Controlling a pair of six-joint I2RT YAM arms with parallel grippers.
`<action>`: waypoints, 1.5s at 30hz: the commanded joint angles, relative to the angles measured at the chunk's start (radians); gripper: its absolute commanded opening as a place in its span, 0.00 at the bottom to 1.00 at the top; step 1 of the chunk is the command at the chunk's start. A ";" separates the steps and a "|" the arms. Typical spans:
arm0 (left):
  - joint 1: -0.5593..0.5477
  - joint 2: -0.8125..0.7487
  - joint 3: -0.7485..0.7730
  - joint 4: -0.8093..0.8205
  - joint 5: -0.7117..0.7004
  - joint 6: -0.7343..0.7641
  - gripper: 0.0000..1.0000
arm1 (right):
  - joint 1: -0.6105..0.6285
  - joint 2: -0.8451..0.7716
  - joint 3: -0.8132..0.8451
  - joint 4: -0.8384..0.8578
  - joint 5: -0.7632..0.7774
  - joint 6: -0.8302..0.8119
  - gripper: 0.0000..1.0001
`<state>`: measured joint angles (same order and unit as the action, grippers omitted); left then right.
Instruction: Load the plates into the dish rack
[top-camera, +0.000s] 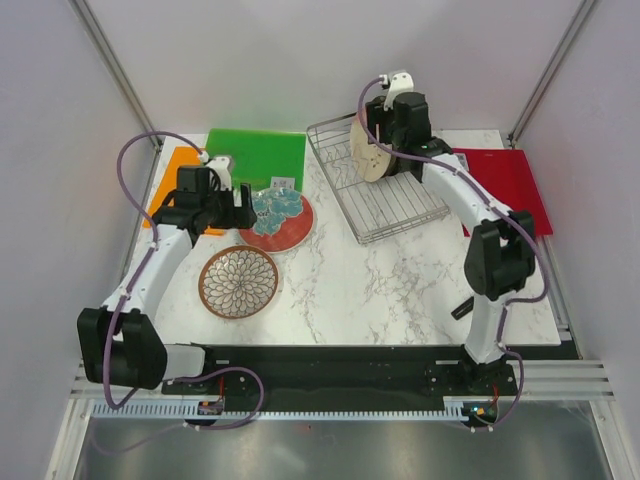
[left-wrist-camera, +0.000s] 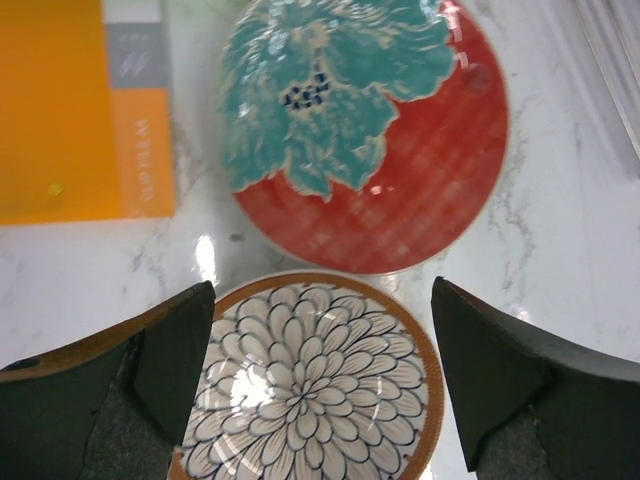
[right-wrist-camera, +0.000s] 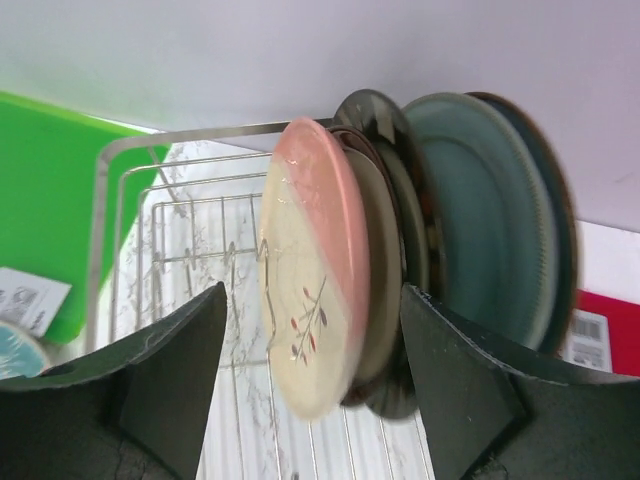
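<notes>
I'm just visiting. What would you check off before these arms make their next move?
1. Left gripper open over the brown petal plate: ok.
2. Brown petal plate clear of the red plate with teal flowers: cannot tell, their rims look as if they meet.
3. Right gripper open, not touching the pink-cream sprig plate: ok.
4. Sprig plate standing on edge in the dish rack: ok.
5. Rack has free slots: ok.
</notes>
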<state>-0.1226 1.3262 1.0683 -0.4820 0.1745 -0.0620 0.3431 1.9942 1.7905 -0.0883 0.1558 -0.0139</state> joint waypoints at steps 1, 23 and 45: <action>0.109 -0.045 -0.007 -0.125 -0.079 0.106 0.96 | 0.005 -0.268 -0.113 -0.017 -0.100 0.054 0.77; 0.449 0.068 -0.254 -0.207 0.177 0.533 0.65 | 0.339 -0.431 -0.804 0.211 -0.748 0.578 0.80; 0.474 0.228 -0.188 -0.320 0.450 0.694 0.02 | 0.395 0.031 -0.626 0.420 -1.006 0.554 0.86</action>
<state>0.3473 1.5311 0.8429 -0.7986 0.6392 0.5014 0.7231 1.9881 1.1130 0.2531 -0.7879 0.5713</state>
